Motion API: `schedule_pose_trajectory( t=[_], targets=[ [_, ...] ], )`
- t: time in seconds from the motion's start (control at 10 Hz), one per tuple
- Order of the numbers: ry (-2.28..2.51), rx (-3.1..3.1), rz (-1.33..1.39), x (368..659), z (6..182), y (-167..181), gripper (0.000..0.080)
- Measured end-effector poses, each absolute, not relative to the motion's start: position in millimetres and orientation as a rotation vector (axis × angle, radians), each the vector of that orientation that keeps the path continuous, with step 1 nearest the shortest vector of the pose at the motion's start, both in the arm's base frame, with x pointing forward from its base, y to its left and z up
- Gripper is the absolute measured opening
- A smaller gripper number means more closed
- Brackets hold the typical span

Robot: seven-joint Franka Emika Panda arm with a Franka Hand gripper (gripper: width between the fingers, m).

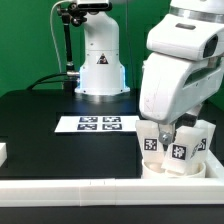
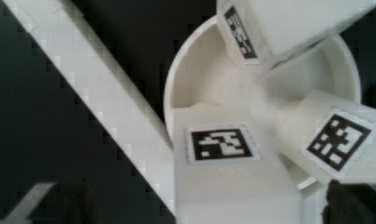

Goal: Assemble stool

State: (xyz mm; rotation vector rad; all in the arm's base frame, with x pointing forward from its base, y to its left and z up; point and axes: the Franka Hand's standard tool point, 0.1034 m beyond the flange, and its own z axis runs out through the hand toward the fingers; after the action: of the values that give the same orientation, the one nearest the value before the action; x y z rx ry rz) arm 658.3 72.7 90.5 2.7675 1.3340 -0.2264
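White seat (image 2: 238,95) and white legs (image 1: 178,148), carrying black-and-white square tags (image 2: 219,145). White marker board (image 1: 97,124) with black square tags. Black tabletop (image 1: 40,115). White border rail (image 1: 60,186). Green background wall (image 1: 30,40).

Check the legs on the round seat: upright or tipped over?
Upright. Three legs stand on the seat, tags facing the exterior view.
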Motion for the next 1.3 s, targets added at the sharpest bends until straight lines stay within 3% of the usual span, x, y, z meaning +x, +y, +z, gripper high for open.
schedule_pose_trajectory(
  t=[0.2, 0.3, 0.4, 0.6, 1.3],
  targets=[
    [1.319, 2.774, -0.227, 658.4, 90.0, 70.7, 0.0649],
    [1.316, 2.775, -0.227, 658.5, 90.0, 69.8, 0.0561],
    [1.297, 2.783, -0.226, 658.5, 89.9, 69.1, 0.0561],
    [1.256, 2.8, -0.227, 658.3, 89.6, 67.7, 0.0335],
    [0.356, 3.013, -0.165, 655.2, 88.3, 67.3, 0.0335]
  ],
)
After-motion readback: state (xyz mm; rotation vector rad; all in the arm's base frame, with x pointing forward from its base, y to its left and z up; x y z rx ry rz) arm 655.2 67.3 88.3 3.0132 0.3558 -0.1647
